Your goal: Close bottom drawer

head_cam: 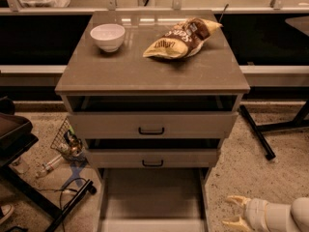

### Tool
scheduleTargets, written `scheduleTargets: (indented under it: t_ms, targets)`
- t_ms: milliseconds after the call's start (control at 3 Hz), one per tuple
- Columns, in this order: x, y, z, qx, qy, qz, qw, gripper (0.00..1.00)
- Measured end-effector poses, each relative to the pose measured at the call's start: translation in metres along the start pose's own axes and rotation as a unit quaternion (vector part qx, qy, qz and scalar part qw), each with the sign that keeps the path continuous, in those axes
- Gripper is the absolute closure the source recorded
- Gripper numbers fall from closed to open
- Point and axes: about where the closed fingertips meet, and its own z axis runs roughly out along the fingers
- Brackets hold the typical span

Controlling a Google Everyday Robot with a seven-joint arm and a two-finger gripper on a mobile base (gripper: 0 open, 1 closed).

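Observation:
The bottom drawer [150, 199] is pulled far out of the grey-beige cabinet; its long plain tray runs to the lower frame edge and its front and handle are out of view. My gripper [235, 211] is at the bottom right, low beside the drawer's right side, apart from it. Its two cream fingertips [236, 200] are spread and hold nothing. Above the tray sit the middle drawer [152, 158] and the top drawer [151, 124], each slightly open with a black handle.
A white bowl [107, 36] and a chip bag [179, 38] lie on the cabinet top [120, 74]. A wire basket with clutter [66, 142] and a dark stand [29, 178] are at left. Black table legs [258, 132] cross the floor at right.

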Motion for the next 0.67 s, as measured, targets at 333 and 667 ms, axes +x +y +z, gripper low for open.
scheduleTargets:
  t_ms: [333,667]
  targets:
    - [0.032,0.014,0.003,-0.005,0.015,0.014,0.9998,0.7]
    - [0.066,0.043,-0.008,-0.015,0.04,0.044,0.9981,1.0]
